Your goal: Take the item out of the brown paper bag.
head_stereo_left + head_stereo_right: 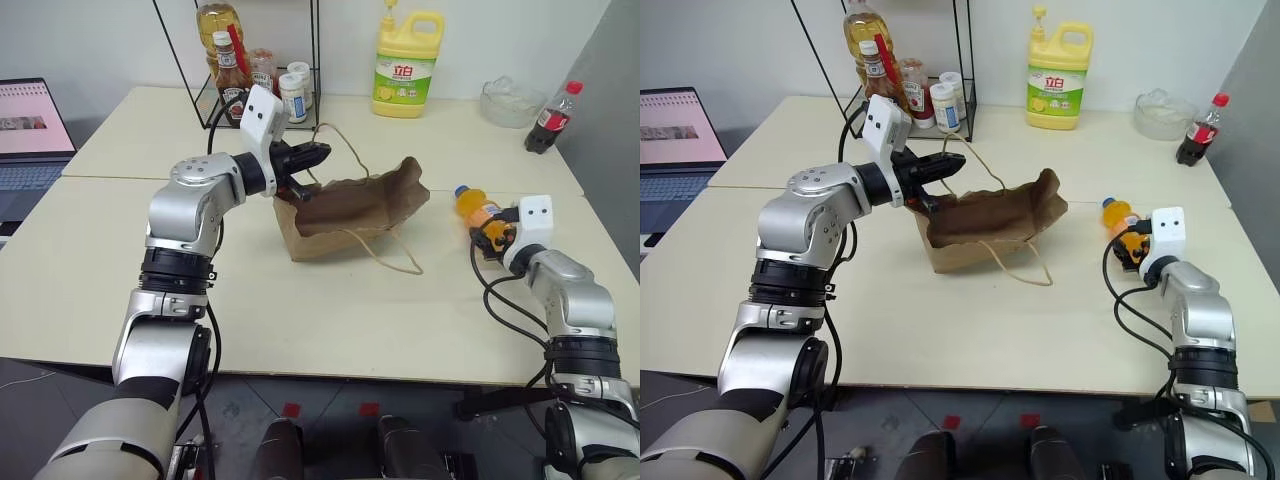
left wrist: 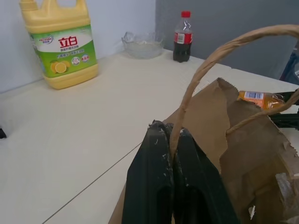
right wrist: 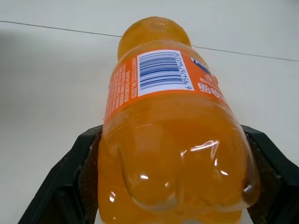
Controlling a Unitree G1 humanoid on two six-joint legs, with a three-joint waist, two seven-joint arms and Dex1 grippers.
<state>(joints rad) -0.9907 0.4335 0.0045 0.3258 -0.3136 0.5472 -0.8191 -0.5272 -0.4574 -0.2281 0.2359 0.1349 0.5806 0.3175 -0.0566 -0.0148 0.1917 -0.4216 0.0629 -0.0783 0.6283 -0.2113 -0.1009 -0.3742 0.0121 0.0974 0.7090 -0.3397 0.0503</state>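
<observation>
Now my left gripper (image 2: pixel 170 135) pinches the twine handle (image 2: pixel 219 51) of the brown paper bag (image 1: pixel 345 215). Over the table (image 1: pixel 330 310), my right gripper (image 3: pixel 168 154) clasps the orange bottle (image 3: pixel 168 135), outside the bag.

Brown paper bag (image 1: pixel 350 212): creased matt kraft paper, twisted paper-cord handles. Item (image 3: pixel 173 135): glossy clear plastic, smooth, paper-like label. Tabletop (image 1: pixel 300 320): matt, smooth. Left gripper (image 2: pixel 172 140) fingers: scuffed black plastic.

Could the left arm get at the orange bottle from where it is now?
Probably not. The left gripper is shut on the twine handle of the brown paper bag, holding it up. The orange bottle lies across the table, beyond the bag, between the right gripper's fingers.
</observation>
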